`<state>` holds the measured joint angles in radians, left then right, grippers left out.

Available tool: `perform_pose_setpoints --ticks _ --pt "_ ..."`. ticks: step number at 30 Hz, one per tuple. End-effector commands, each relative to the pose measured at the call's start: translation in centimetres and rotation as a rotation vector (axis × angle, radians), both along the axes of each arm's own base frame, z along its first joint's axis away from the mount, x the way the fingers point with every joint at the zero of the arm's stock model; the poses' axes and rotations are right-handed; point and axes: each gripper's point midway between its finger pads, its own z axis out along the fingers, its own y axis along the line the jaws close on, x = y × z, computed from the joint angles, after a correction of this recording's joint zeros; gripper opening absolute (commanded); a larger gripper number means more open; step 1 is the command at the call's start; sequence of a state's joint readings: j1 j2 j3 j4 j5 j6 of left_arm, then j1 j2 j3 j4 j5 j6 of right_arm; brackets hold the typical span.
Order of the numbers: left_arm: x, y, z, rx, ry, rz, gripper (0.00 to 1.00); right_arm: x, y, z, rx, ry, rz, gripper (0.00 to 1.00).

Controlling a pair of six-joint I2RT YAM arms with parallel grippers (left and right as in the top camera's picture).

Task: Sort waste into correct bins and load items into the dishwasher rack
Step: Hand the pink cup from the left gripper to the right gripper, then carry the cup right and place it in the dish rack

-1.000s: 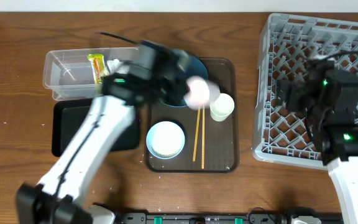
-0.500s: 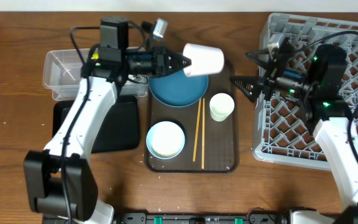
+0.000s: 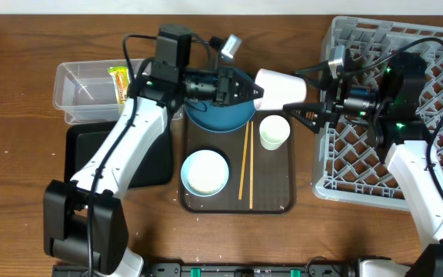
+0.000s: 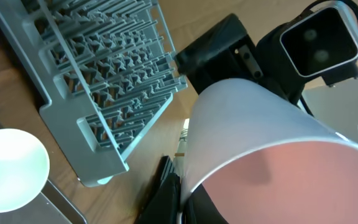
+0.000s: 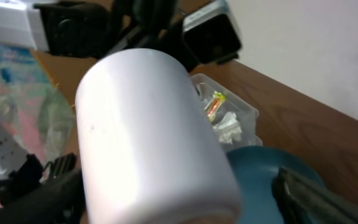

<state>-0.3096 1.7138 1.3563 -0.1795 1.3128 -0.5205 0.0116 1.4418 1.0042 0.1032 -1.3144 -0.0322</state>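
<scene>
My left gripper (image 3: 254,89) is shut on the rim of the pink-inside cup (image 3: 281,86) and holds it sideways in the air above the brown tray; the left wrist view shows its pink inside (image 4: 278,168) and my finger (image 4: 182,196) on the rim. My right gripper (image 3: 308,94) is open, with one finger on each side of the cup's base (image 5: 148,137). The blue plate (image 3: 220,117), green-inside cup (image 3: 274,131), white bowl (image 3: 204,171) and chopsticks (image 3: 246,165) lie on the tray. The wrapper (image 3: 119,83) and tissue (image 5: 229,127) lie in the clear tub (image 3: 83,96).
The grey dishwasher rack (image 3: 414,131) stands at the right, under my right arm. The black tray (image 3: 83,158) lies in front of the clear tub. The brown serving tray (image 3: 271,196) sits mid-table.
My left gripper has carried the pink-inside cup to the right, toward the rack. My right gripper has swung left and now straddles the cup's base.
</scene>
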Motion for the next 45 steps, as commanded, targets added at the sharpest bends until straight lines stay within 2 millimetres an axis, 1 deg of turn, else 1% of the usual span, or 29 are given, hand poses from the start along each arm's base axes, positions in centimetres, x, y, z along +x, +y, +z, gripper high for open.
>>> perform_pose_setpoints --ticks 1,2,6,8,11,20,22,24,26,27,30,31,32,33,35,38,42,43,45 --pt "-0.6 -0.4 0.5 -0.017 0.000 -0.030 0.06 0.2 0.1 0.4 -0.001 -0.019 0.003 0.75" --pt "-0.5 -0.4 0.5 -0.015 0.000 -0.028 0.06 0.2 0.1 0.4 -0.001 -0.018 0.004 0.70" --pt "-0.4 -0.4 0.4 -0.009 0.005 -0.019 0.06 0.2 0.1 0.4 -0.001 -0.018 0.003 0.57" --pt "-0.3 -0.4 0.3 -0.005 0.004 -0.012 0.06 0.2 0.1 0.4 -0.001 -0.018 0.003 0.54" --pt "-0.3 -0.4 0.3 -0.003 0.004 -0.010 0.06 0.2 0.1 0.4 -0.001 -0.018 0.003 0.47" --pt "0.5 -0.3 -0.2 0.025 -0.005 0.032 0.08 0.2 0.1 0.4 -0.001 -0.018 0.003 0.36" --pt "0.7 -0.3 -0.3 0.031 -0.007 0.042 0.11 0.2 0.1 0.4 -0.001 -0.017 0.003 0.33" --pt "1.1 -0.2 -0.6 0.048 -0.018 0.066 0.14 0.2 0.1 0.4 -0.002 -0.015 0.002 0.32" --pt "1.6 -0.1 -1.0 0.072 -0.051 0.092 0.17 0.2 0.1 0.4 -0.002 -0.013 0.002 0.29" --pt "2.0 0.1 -1.5 0.096 -0.065 0.116 0.24 0.2 0.1 0.3 -0.002 -0.010 0.001 0.27" --pt "3.4 1.3 -3.7 0.211 -0.079 0.206 0.25 0.5 0.0 0.0 -0.011 0.007 -0.025 0.17" --pt "3.9 2.2 -5.0 0.278 -0.077 0.252 0.25 1.0 -0.2 -0.4 -0.022 0.033 -0.059 0.12" --pt "4.3 2.9 -5.9 0.329 -0.075 0.283 0.25 1.6 -0.5 -0.8 -0.031 0.060 -0.100 0.04" --pt "4.5 3.6 -6.6 0.372 -0.073 0.307 0.25 2.1 -0.8 -1.2 -0.042 0.089 -0.141 0.01" --pt "4.7 5.1 -7.6 0.446 -0.072 0.344 0.26 3.2 -1.5 -2.2 -0.071 0.126 -0.222 0.01" --pt "5.0 7.4 -8.2 0.517 -0.065 0.397 0.26 4.5 -2.9 -3.1 -0.095 0.182 -0.328 0.01" --pt "4.8 10.2 -7.7 0.564 -0.066 0.444 0.26 5.5 -5.2 -3.9 -0.107 0.253 -0.445 0.01" --pt "4.8 11.0 -7.5 0.579 -0.065 0.458 0.26 5.6 -5.8 -4.1 -0.112 0.272 -0.479 0.01" --pt "4.6 13.0 -7.5 0.638 -0.066 0.504 0.26 5.7 -8.1 -4.3 -0.139 0.311 -0.580 0.01"
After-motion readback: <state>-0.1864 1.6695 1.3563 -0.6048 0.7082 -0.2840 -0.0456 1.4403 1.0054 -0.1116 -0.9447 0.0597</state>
